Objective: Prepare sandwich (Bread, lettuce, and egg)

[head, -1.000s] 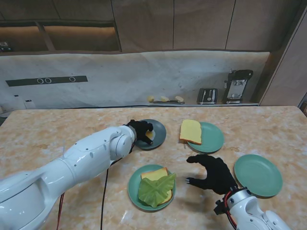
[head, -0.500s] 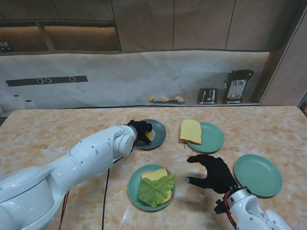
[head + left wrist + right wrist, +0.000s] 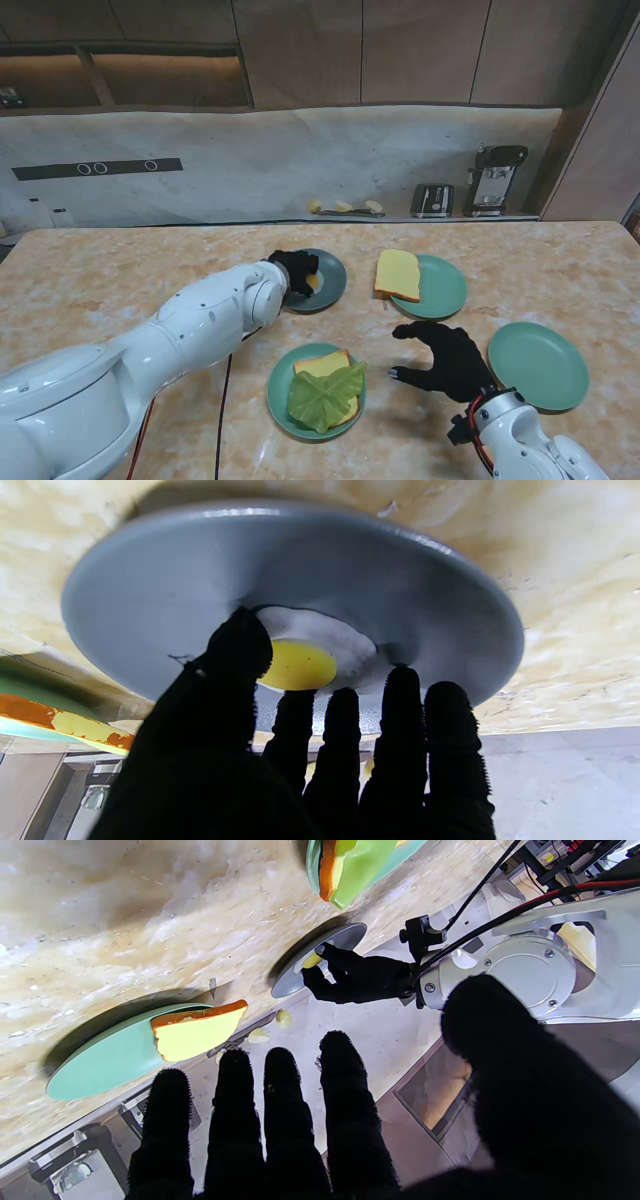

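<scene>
A grey plate (image 3: 332, 272) (image 3: 150, 580) holds a fried egg (image 3: 300, 665) with a yellow yolk. My left hand (image 3: 293, 271) (image 3: 357, 977) reaches over that plate, thumb on one side of the egg and fingertips (image 3: 292, 705) on the other, still part open around it while it rests on the plate. Nearer to me, a green plate (image 3: 276, 395) carries a bread slice (image 3: 322, 362) with lettuce (image 3: 325, 395) on top. A second bread slice (image 3: 397, 273) (image 3: 195, 1032) leans on a green plate (image 3: 447, 290). My right hand (image 3: 445, 362) (image 3: 300, 1120) hovers open, right of the lettuce plate.
An empty green plate (image 3: 538, 365) lies at the right, close to my right hand. A toaster (image 3: 432, 200) and a coffee machine (image 3: 495, 180) stand at the back wall. A black cable (image 3: 220, 400) trails under my left arm.
My left hand has crept a little farther over the grey plate and closed in on the egg. My right hand has barely shifted.
</scene>
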Tool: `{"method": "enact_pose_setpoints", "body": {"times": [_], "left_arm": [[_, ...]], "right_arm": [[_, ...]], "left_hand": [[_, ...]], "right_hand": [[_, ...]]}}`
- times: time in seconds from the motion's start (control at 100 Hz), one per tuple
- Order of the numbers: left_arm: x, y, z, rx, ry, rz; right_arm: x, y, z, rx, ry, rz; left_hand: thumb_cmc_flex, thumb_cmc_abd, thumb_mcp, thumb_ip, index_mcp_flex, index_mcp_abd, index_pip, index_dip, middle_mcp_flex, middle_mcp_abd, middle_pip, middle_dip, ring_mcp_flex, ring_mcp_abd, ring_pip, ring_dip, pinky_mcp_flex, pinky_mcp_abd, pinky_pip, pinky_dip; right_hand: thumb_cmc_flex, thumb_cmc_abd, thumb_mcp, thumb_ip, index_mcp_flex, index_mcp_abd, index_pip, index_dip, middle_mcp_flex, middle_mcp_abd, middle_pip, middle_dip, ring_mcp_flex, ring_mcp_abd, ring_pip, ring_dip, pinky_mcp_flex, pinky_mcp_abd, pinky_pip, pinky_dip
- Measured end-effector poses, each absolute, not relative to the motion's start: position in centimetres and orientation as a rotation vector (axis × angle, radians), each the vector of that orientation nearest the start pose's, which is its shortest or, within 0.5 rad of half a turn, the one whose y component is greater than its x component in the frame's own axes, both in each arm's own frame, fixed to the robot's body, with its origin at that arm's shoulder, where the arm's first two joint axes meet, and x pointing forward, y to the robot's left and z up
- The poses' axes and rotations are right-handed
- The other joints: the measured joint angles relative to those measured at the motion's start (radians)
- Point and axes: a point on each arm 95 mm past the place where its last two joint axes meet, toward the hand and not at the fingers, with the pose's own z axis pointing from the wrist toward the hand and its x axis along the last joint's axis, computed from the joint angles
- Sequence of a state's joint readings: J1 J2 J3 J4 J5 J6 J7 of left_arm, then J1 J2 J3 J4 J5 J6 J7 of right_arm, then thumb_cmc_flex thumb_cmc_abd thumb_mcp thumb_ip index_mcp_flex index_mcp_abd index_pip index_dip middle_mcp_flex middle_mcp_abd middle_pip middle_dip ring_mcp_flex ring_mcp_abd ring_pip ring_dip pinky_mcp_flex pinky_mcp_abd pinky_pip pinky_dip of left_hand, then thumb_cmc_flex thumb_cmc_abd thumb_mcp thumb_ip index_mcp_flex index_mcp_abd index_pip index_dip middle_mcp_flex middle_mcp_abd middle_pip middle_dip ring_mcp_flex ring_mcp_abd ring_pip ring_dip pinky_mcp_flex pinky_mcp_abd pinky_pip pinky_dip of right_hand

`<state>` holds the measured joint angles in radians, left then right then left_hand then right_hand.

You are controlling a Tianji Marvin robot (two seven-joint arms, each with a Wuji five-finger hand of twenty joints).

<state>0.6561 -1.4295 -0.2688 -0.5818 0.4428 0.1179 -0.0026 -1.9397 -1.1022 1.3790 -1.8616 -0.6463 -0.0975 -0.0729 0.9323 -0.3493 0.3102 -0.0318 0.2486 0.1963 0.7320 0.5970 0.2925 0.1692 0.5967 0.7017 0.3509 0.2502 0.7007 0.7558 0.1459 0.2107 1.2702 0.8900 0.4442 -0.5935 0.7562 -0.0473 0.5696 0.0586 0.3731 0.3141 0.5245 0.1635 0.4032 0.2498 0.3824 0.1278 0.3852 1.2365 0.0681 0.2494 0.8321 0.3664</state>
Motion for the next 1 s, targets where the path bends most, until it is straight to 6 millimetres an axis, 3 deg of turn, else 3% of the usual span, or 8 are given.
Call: {"method": "enact_pose_setpoints", "body": {"times": [0.22, 0.46, 0.55, 0.59, 0.63, 0.73, 1.0], "left_arm": [[56.95, -11.78, -35.78, -1.325, 1.827, -1.15], [57.24, -11.93, -35.95, -1.337, 1.811, -1.149], [57.28, -12.04, -36.02, -1.339, 1.807, -1.149], [57.27, -12.09, -36.06, -1.339, 1.806, -1.15], [57.26, -12.15, -36.09, -1.34, 1.804, -1.151], [57.25, -12.28, -36.14, -1.345, 1.802, -1.153], [57.05, -12.41, -36.21, -1.347, 1.784, -1.164]], "right_arm": [[30.69, -0.97, -32.6, -2.126, -1.646, -2.361], [30.71, -0.97, -32.61, -2.128, -1.646, -2.357], [30.72, -0.99, -32.6, -2.128, -1.646, -2.358], [30.72, -1.0, -32.6, -2.129, -1.647, -2.357], [30.71, -1.01, -32.62, -2.131, -1.647, -2.356], [30.69, -1.03, -32.68, -2.139, -1.651, -2.348], [30.77, -0.99, -32.62, -2.136, -1.657, -2.344]], "left_hand": [[-0.019, -0.042, 0.137, -0.002, 0.0, -0.002, 0.038, 0.04, 0.021, 0.0, 0.017, 0.04, -0.001, 0.011, 0.027, 0.045, 0.018, -0.012, 0.032, 0.019], [-0.029, -0.063, 0.235, -0.005, 0.0, -0.013, 0.117, 0.114, 0.02, -0.001, 0.07, 0.113, 0.067, -0.001, 0.145, 0.114, 0.075, -0.023, 0.063, 0.037], [-0.027, -0.071, 0.277, -0.005, 0.0, -0.014, 0.143, 0.152, 0.033, -0.001, 0.099, 0.197, 0.103, -0.021, 0.18, 0.139, 0.105, -0.03, 0.084, 0.042], [-0.026, -0.074, 0.299, -0.022, 0.0, -0.017, 0.153, 0.169, 0.052, -0.003, 0.105, 0.255, 0.121, -0.025, 0.192, 0.152, 0.123, -0.036, 0.094, 0.042], [-0.009, -0.074, 0.309, -0.025, 0.0, -0.018, 0.169, 0.188, 0.083, -0.006, 0.106, 0.325, 0.137, -0.026, 0.206, 0.184, 0.145, -0.036, 0.106, 0.042], [0.022, -0.08, 0.324, -0.041, 0.0, -0.022, 0.206, 0.221, 0.141, -0.008, 0.114, 0.39, 0.182, -0.026, 0.221, 0.24, 0.179, -0.036, 0.131, 0.042], [0.127, -0.092, 0.32, -0.051, 0.022, -0.056, 0.315, 0.258, 0.244, -0.017, 0.094, 0.462, 0.249, -0.03, 0.258, 0.276, 0.234, -0.036, 0.166, 0.042]], "right_hand": [[0.0, 0.001, 0.0, 0.0, 0.0, 0.0, 0.0, 0.0, 0.0, 0.0, 0.008, 0.0, 0.0, 0.0, 0.001, 0.0, 0.0, 0.0, 0.0, 0.0], [0.0, 0.016, -0.001, 0.0, 0.009, 0.001, 0.001, 0.0, 0.0, 0.0, 0.009, 0.0, 0.0, 0.0, 0.001, 0.0, 0.0, 0.001, -0.001, 0.0], [0.0, 0.016, -0.001, 0.0, 0.01, 0.001, 0.001, 0.0, 0.0, 0.0, 0.009, 0.0, 0.0, 0.0, 0.001, 0.0, 0.0, 0.001, -0.001, 0.0], [0.0, 0.016, -0.001, 0.0, 0.01, 0.001, 0.001, 0.0, 0.0, 0.0, 0.009, 0.0, 0.0, 0.0, 0.001, 0.0, 0.0, 0.001, -0.001, 0.0], [0.0, 0.016, -0.001, 0.0, 0.01, 0.001, 0.001, 0.0, 0.0, 0.0, 0.009, 0.0, 0.0, 0.0, 0.001, 0.0, 0.0, 0.002, -0.001, 0.0], [0.0, 0.016, -0.001, 0.0, 0.01, 0.001, 0.001, 0.0, 0.0, 0.0, 0.009, 0.0, 0.0, 0.0, 0.001, 0.0, 0.0, 0.008, -0.001, 0.0], [0.0, 0.016, -0.001, 0.0, 0.01, 0.01, 0.001, 0.0, 0.001, 0.0, 0.009, 0.0, 0.008, 0.0, 0.002, 0.001, 0.0, 0.009, -0.001, 0.0]]}}
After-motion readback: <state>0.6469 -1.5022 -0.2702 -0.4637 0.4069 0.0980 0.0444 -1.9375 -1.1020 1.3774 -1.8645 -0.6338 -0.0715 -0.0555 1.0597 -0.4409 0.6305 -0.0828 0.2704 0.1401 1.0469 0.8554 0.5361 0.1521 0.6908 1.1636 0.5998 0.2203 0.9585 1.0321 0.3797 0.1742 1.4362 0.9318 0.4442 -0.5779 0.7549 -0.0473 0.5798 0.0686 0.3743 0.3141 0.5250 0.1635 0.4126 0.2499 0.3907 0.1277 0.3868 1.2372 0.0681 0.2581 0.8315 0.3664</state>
